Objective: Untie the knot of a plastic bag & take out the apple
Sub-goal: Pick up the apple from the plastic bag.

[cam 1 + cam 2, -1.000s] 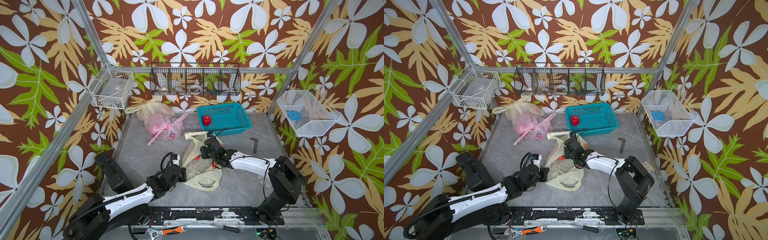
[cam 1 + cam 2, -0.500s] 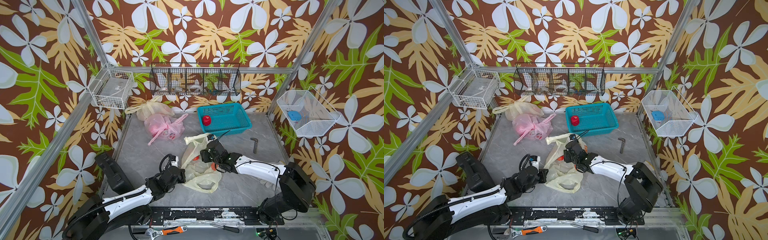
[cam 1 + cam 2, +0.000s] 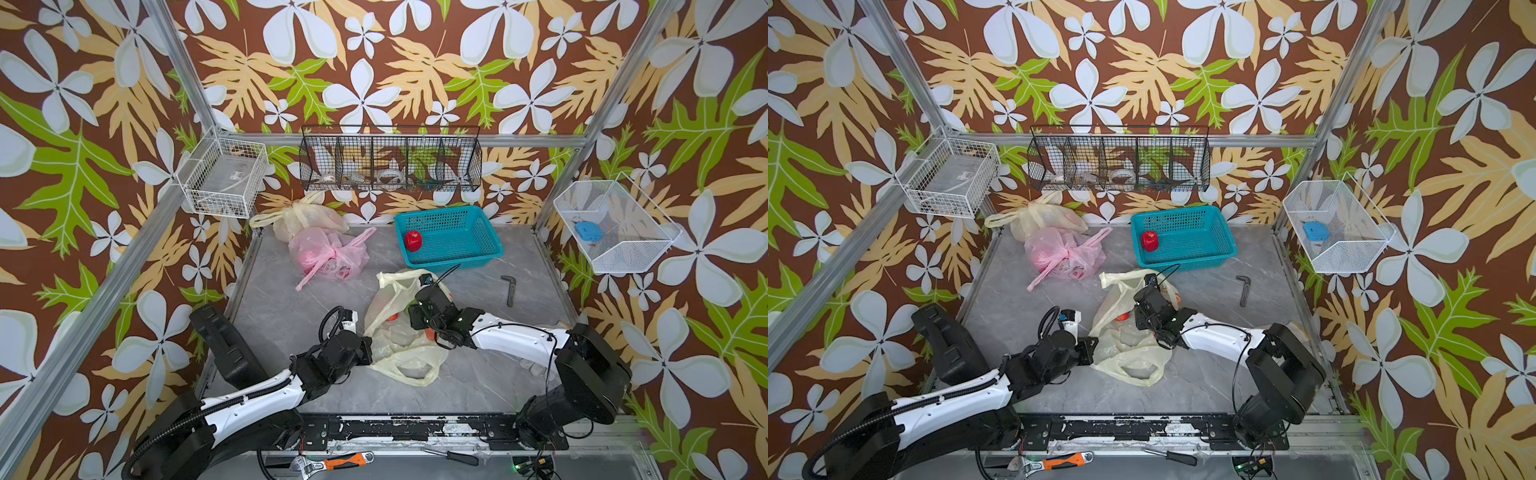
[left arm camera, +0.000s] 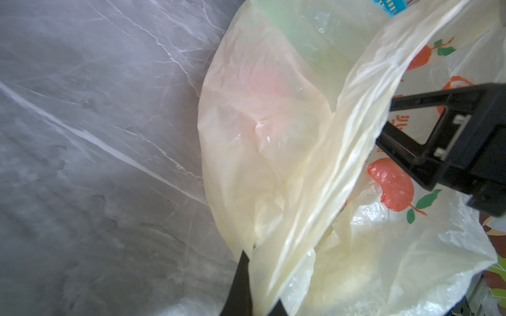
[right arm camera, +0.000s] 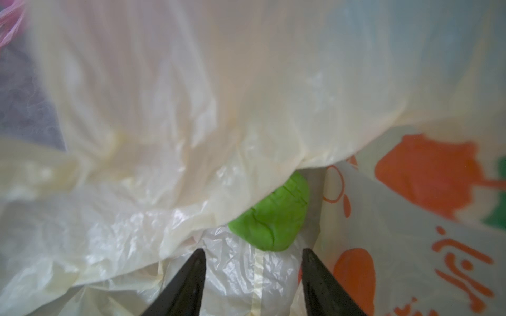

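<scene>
The table carries the yellow plastic bag just in front of the teal basket. The bag's long axis runs away from the basket, with the mouth facing the right arm. The left pincer is clamped on the bag edge farthest from the basket. The right pincer, jaws apart and empty, sits inside the mouth. The green apple lies just ahead of it, inside the bag.

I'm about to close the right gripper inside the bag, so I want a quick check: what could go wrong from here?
1. A fold of the cream plastic bag drapes over part of the green apple. The open right gripper may pinch film along with the apple, or only film.
2. The left gripper is shut on just the bag's rim. If that grip slips, the mouth could collapse onto the right gripper.
</scene>
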